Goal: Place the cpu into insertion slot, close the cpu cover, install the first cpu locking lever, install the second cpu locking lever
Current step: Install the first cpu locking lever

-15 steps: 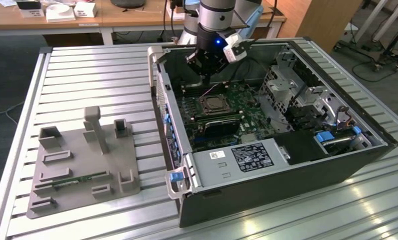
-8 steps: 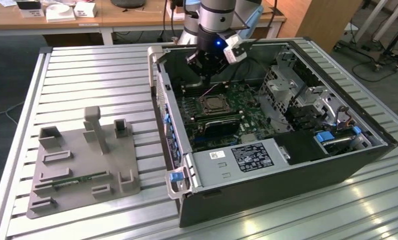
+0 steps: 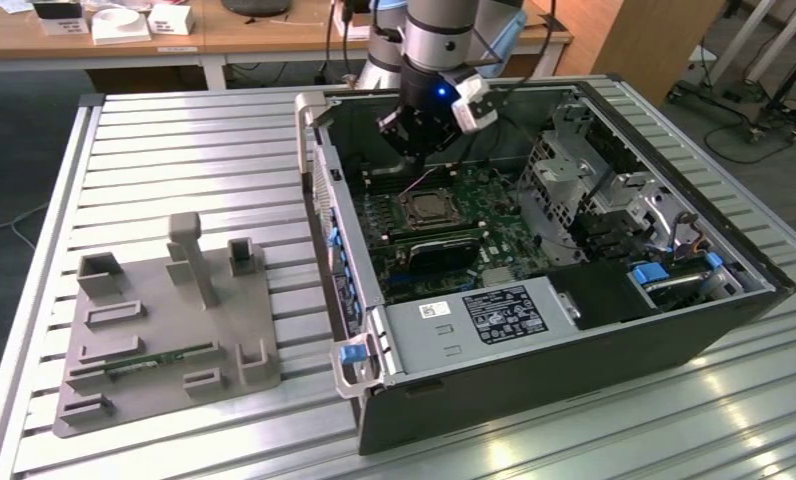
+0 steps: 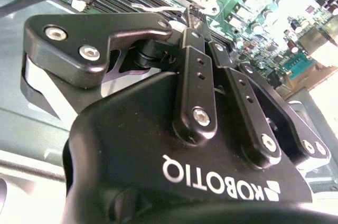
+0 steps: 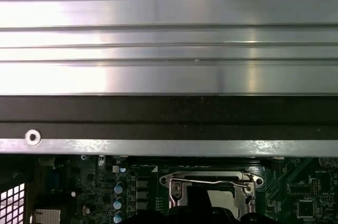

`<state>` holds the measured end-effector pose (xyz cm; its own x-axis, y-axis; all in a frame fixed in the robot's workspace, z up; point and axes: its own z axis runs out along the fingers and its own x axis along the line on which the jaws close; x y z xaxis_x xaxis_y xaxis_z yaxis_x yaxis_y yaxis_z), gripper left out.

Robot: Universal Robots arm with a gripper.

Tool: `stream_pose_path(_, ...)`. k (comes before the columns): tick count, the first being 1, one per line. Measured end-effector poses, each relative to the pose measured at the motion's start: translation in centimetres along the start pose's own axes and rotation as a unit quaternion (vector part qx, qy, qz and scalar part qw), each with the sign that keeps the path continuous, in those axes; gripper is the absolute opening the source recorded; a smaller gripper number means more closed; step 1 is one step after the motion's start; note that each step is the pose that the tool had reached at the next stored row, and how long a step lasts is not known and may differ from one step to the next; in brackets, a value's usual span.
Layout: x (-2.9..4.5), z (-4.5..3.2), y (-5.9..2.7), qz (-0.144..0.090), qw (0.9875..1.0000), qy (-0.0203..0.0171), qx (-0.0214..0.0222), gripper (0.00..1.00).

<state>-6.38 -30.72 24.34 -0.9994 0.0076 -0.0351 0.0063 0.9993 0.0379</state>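
Jaws of the black gripper point(image 4: 191, 19) look pressed together right by the thin steel wire locking lever point(image 5: 211, 182). I honestly can't tell if they're pinching it or just sitting beside it. The small silvery-grey square cpu point(image 3: 433, 207) sits in the square dark insertion slot point(image 3: 404, 198), mid-board in the open black computer case point(image 3: 572, 350). The thin silvery frame cpu cover point(image 5: 176, 189) seems to lie flat over it. For the lever, I'd say press slowly, keep the tips low on the wire, and make sure it tucks under its hook.
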Motion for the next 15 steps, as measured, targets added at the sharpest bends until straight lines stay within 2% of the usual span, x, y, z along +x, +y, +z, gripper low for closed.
stream_pose_path(6,-0.42,0.43,0.07,0.0,1.0,0.0046,0.0,0.11)
stream_pose_path(15,-0.5,0.69,0.08,-0.001,1.0,0.0052,-0.0001,0.11)
